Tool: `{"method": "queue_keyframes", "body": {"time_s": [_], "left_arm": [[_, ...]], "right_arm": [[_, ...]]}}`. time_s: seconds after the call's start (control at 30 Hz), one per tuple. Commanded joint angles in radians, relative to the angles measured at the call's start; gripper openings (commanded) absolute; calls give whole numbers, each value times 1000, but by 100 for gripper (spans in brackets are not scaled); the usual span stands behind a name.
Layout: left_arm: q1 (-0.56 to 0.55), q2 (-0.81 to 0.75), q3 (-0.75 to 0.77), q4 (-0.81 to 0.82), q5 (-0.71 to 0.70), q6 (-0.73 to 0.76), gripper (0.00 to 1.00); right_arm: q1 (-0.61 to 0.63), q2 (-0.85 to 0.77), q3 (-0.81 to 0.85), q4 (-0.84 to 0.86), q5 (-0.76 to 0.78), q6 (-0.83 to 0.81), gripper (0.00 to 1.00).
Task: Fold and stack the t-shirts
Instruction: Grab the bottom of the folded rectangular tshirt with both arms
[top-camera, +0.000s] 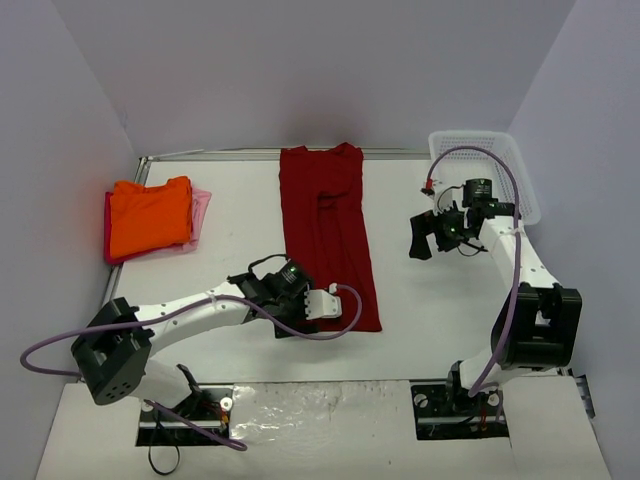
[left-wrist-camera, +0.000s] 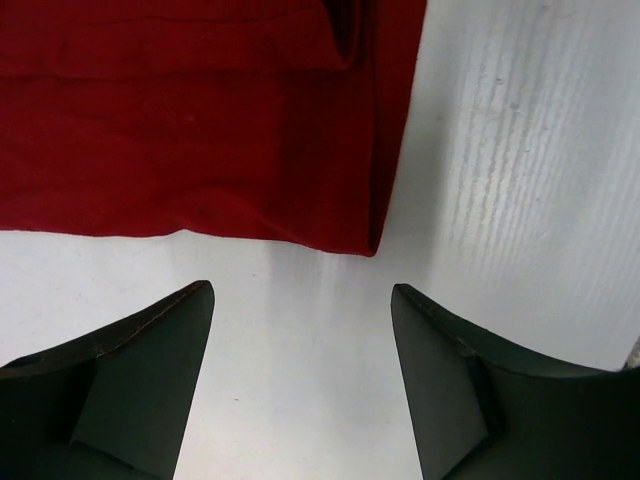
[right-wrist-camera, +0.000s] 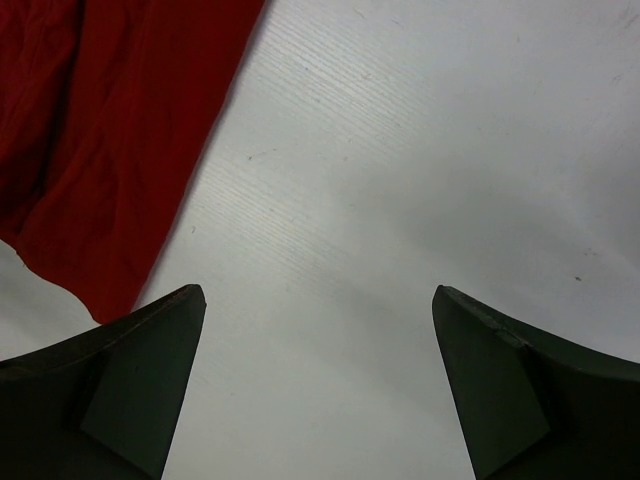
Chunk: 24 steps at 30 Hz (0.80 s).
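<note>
The dark red t-shirt (top-camera: 330, 235) lies in the middle of the table, folded lengthwise into a long strip. The orange t-shirt (top-camera: 150, 215) lies folded at the far left on top of the pale pink one (top-camera: 202, 208). My left gripper (top-camera: 328, 303) is open and empty at the red shirt's near left edge. In the left wrist view that gripper (left-wrist-camera: 300, 290) is over bare table with the shirt's edge and corner (left-wrist-camera: 200, 130) just ahead. My right gripper (top-camera: 430, 240) is open and empty to the right of the shirt. In the right wrist view it (right-wrist-camera: 320, 290) is over bare table, with red cloth (right-wrist-camera: 100, 130) at upper left.
A white mesh basket (top-camera: 490, 170) stands at the back right corner, just behind my right arm. A thin red cloth edge (top-camera: 108, 235) shows under the left side of the orange shirt. Walls close in the table on three sides.
</note>
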Motion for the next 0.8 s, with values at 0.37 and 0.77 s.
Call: {"method": "queue_keyframes", "body": {"time_s": [0.37,0.77], "left_arm": [[-43,41,44,-5,33,-25,70],[-46,142,76,4,-10,-41,60]], "right_arm": [[4,31,11,-27,11,-19,93],[5,23,1,-29,7,-28,93]]}}
